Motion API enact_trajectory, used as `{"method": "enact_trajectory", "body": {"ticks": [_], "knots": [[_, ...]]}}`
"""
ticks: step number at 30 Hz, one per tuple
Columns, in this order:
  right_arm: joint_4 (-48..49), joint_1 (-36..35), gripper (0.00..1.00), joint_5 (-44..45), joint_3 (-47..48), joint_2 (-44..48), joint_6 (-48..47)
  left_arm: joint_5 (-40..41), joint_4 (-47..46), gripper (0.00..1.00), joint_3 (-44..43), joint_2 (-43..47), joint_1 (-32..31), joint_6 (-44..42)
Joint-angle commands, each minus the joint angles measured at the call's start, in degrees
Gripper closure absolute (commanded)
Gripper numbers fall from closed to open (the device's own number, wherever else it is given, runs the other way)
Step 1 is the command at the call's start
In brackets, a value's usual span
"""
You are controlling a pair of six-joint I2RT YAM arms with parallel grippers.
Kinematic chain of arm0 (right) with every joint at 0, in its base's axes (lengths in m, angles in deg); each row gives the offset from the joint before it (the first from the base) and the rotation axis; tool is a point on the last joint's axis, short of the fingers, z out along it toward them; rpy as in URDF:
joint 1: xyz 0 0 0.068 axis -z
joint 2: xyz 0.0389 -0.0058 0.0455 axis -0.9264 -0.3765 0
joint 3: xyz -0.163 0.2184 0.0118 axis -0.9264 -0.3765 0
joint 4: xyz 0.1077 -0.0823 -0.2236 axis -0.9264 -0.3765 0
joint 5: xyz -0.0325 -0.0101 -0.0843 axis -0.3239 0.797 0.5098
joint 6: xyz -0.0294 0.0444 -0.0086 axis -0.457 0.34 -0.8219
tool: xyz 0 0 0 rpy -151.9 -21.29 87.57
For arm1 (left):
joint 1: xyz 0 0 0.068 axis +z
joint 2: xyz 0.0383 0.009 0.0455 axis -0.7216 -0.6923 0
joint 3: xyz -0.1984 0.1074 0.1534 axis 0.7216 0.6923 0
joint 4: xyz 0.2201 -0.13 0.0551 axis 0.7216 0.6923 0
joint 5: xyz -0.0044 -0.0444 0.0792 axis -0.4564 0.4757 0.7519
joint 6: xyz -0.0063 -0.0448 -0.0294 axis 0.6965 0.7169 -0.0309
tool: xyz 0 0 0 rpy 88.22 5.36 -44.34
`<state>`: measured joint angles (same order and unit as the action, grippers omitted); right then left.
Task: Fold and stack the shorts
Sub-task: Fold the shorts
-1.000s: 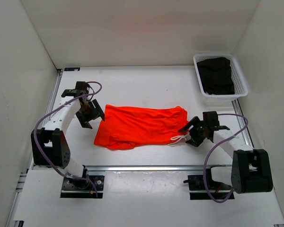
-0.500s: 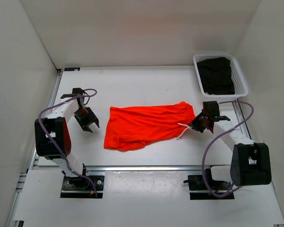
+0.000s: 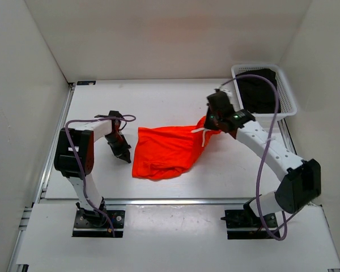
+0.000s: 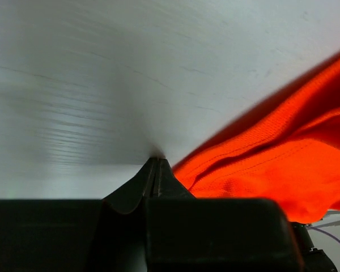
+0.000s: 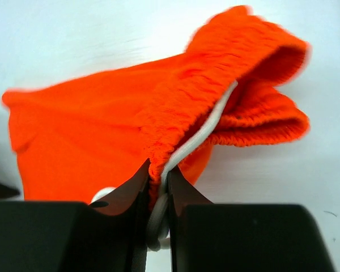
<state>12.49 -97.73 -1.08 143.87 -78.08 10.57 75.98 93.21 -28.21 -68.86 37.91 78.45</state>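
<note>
The neon-orange shorts (image 3: 164,152) lie bunched in the middle of the table, their right end pulled up off the surface. My right gripper (image 3: 211,122) is shut on the gathered waistband (image 5: 238,51) and the white drawstring (image 5: 207,127), which run between its fingers in the right wrist view (image 5: 157,170). My left gripper (image 3: 123,153) is low on the table just left of the shorts' left edge. Its jaws are shut tip to tip (image 4: 156,160) with nothing between them, and the orange fabric (image 4: 283,147) lies just beside them on the right.
A white basket (image 3: 288,90) holding dark folded clothes (image 3: 259,90) stands at the back right corner. White walls enclose the table on the left, back and right. The right arm's purple cable (image 3: 266,141) loops near the basket.
My right gripper has swung up and to the left, dragging the waistband with it, so the shorts bunched leftward. My left gripper closed and moved right to the shorts' left edge.
</note>
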Motion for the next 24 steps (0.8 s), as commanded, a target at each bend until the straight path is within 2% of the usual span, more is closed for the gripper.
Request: {"method": "enact_trajectory", "body": {"ticks": [1,2,8,15,16,17,18,19,20,21,22,24], "knots": [[-4.4,-9.1,1.0,7.3,9.9,-3.7,-4.7,0.9,-3.1,0.89,0.1,-1.2,-1.3,1.3],[-4.9,-13.4,1.0,8.3,11.8,-6.2,-5.9,0.9,-3.7,0.89,0.1,-1.8,-1.3,1.3],[-8.2,-27.0,1.0,13.4,23.2,-18.5,-7.2,0.9,-3.7,0.89,0.1,-1.8,-1.8,1.3],[-9.2,-34.0,0.99,10.8,36.4,-30.7,-7.9,0.9,-3.7,0.89,0.1,1.6,-1.8,1.3],[-7.2,-34.9,0.77,10.1,37.3,-30.7,-8.5,0.9,-3.2,0.88,0.1,1.6,-1.3,1.3],[-5.2,-34.9,0.61,8.8,36.5,-29.2,-10.4,0.9,-3.2,0.86,0.1,2.2,-0.4,0.8],[-2.8,-35.8,0.52,8.1,34.7,-27.3,-11.0,0.3,-2.3,0.84,0.1,3.3,1.1,0.7],[4.1,-35.8,0.32,8.1,31.6,-21.6,-11.6,0.3,-1.7,0.81,0.1,4.2,2.0,-0.4],[7.3,-35.8,0.26,8.1,23.6,-18.2,-11.6,0.3,-0.4,0.72,0.1,5.1,3.0,-0.9],[10.1,-35.8,0.25,9.8,19.5,-14.8,-10.4,1.2,0.3,0.31,-0.4,7.3,3.9,-0.9],[12.6,-34.8,0.23,13.3,15.8,-8.9,-9.4,1.9,1.1,0.15,-1.8,8.4,5.2,-1.5],[12.7,-30.7,0.23,15.2,5.7,-1.7,-5.1,3.7,3.9,0.03,-4.3,10.9,5.2,-2.2]]}}
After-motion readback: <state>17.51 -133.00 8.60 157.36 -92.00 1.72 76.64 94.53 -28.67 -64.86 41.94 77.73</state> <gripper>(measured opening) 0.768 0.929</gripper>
